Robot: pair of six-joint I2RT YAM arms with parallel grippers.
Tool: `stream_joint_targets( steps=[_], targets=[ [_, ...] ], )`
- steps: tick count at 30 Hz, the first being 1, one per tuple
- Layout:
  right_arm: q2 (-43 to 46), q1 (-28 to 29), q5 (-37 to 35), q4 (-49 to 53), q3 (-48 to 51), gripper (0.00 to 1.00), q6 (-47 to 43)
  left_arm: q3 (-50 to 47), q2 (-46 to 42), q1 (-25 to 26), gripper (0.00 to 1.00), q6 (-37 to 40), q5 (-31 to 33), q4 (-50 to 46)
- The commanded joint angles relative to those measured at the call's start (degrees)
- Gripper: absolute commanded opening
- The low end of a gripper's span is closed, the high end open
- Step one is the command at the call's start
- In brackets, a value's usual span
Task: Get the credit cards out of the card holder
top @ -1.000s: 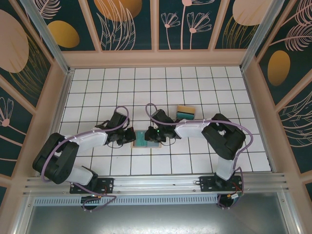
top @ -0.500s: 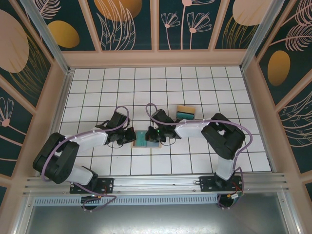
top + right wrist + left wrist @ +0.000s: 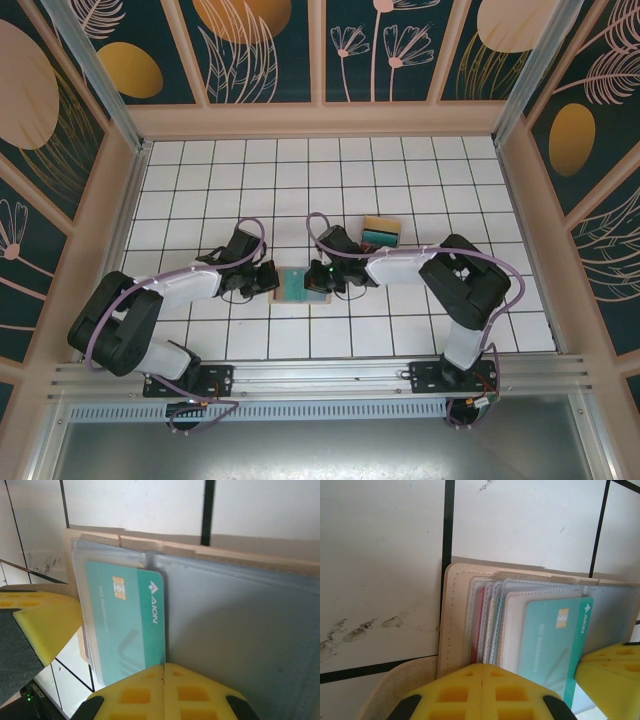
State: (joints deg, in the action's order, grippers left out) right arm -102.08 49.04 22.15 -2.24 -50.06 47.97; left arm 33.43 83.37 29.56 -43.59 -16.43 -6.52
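Two grippers meet over the open card holder (image 3: 300, 299), which lies flat on the white tiled tabletop (image 3: 200, 180) between them. The left gripper (image 3: 482, 692) is closed, fingertips together on the holder's stack of clear sleeves. The right gripper (image 3: 164, 692) is also closed, its tips touching the end of a teal credit card (image 3: 130, 625) that lies in a clear sleeve. A red card (image 3: 479, 625) sits in a sleeve nearer the edge. Yellow and teal cards (image 3: 380, 231) lie stacked near the right arm.
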Motion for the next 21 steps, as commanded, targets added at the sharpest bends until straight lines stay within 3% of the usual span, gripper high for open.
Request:
stream_joint_targets(
  steps=[1,8,11,13,21],
  targets=[
    [1.99,-0.50,-1.32,1.27,1.55,0.00,-0.03,-0.73,2.24,0.15,0.00,-0.35,3.15,-4.73],
    [2.25,-0.59,-1.28,0.32,2.11,0.00,0.16,-0.86,2.10,0.07,0.00,-0.31,2.81,-4.55],
    [1.61,-0.52,0.57,-1.99,1.49,0.15,0.31,-0.82,1.88,0.12,0.00,-0.18,2.41,-4.33],
    [0.97,-0.31,1.29,-3.39,1.01,0.19,0.69,-0.83,1.84,0.15,0.00,-0.23,2.05,-4.04],
    [-1.75,-0.34,2.28,-5.54,0.23,0.18,1.65,-1.00,1.62,0.14,0.00,-0.20,1.73,-3.98]
  ],
)
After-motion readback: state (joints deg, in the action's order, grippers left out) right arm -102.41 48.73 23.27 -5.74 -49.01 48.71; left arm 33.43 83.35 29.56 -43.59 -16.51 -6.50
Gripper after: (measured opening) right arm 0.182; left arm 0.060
